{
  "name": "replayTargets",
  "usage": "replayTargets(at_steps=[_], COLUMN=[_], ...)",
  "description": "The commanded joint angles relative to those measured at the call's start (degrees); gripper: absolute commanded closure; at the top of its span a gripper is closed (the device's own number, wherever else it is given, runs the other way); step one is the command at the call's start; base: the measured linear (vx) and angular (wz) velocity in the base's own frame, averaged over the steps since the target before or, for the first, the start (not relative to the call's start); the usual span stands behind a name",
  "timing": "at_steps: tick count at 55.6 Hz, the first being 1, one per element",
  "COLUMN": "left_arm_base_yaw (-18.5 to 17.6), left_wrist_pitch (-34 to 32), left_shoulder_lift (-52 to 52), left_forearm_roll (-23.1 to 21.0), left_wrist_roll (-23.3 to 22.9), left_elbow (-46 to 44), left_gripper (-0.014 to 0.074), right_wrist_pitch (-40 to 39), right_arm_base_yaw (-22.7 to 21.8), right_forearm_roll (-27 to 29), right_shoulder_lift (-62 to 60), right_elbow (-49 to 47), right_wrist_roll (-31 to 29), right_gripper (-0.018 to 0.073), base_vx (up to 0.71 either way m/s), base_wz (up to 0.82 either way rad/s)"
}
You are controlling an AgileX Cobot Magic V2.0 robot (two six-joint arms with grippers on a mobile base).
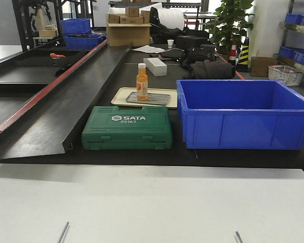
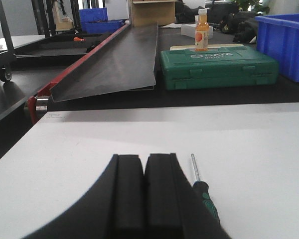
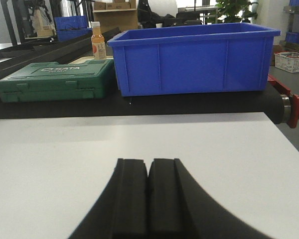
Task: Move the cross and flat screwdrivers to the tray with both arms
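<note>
**Both pincers shut, neither screwdriver lifted yet**

From where I stood it looked like the opening step: the reach for the pick-up, with nothing in hand. The left pincer (image 2: 143, 167) was closed and empty, its two black fingers pressed flat together, low over the white tabletop (image 2: 249, 149). The left screwdriver (image 2: 201, 186) lay on the tabletop just beside it, on its right, with the shaft pointing away towards the green tool case (image 2: 217, 67). The near end of the handle ran behind the finger's edge, so I could not tell whether they touched.

The right pincer (image 3: 149, 169) was likewise closed on nothing, and its own camera showed no screwdriver. Only the front view caught the thin shaft of the right screwdriver (image 1: 238, 236) at the lower edge, well apart from the left one. Which was cross and which flat I could not tell.

The tray (image 1: 159, 99) sat beyond the tool case on a cream tray (image 1: 119, 96), with an orange bottle (image 1: 142, 81) standing on it.

The next move, as I judged it, called for each pincer to open, shift sideways over its handle and settle astride it — the left one going to its right.
</note>
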Motion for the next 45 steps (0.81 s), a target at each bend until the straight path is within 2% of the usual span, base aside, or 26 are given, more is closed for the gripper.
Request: replayTargets(at_steps=[1,6,8,11,19,30,37,45], left_arm_base_yaw=[-0.23,-0.23,-0.23,-0.23,-0.23,-0.23,-0.23,-0.23], left_wrist_pitch=[-7.93,-15.98,-19.39,-20.43,-14.27,-6.77,0.0,1.53], left_shoulder_lift=[-0.13,-0.13,-0.13,-0.13,3.35,21.33,33.98,43.21], left_forearm_roll=[-0.09,-0.29,-1.42,-2.8,-2.81,-2.61,-2.61,-2.61], left_wrist_roll=[-0.37,-0.92,-2.73,-5.82,-7.24,-5.96,-5.96,-5.91], left_elbow=[-1.71,-1.89,-2.32,-4.31,-15.79,-36.18,-45.62,-48.21], left_gripper=[0.0596,0.0596,0.0596,0.0596,0.0596,0.0596,0.0596,0.0596], right_wrist_pitch=[-7.79,-11.11,-11.77,-11.83,-9.54,-3.37,-2.3,-2.57], right_arm_base_yaw=[-0.38,-0.38,-0.38,-0.38,-0.38,-0.38,-0.38,-0.38], right_forearm_roll=[-0.31,-0.31,-0.31,-0.31,-0.31,-0.49,-0.49,-0.49], right_shoulder_lift=[-0.31,-0.31,-0.31,-0.31,4.03,23.16,35.5,45.55], right_elbow=[0.41,-0.72,-1.95,-4.44,-17.67,-37.19,-43.39,-45.82], right_wrist_roll=[-0.11,-0.11,-0.11,-0.11,-0.11,-0.57,-0.57,-0.57], right_gripper=[0.0567,0.0567,0.0567,0.0567,0.0567,0.0567,0.0567,0.0567], base_vx=[0.0,0.0,0.0,0.0,0.0,0.0,0.0,0.0], base_wz=[0.0,0.0,0.0,0.0,0.0,0.0,0.0,0.0])
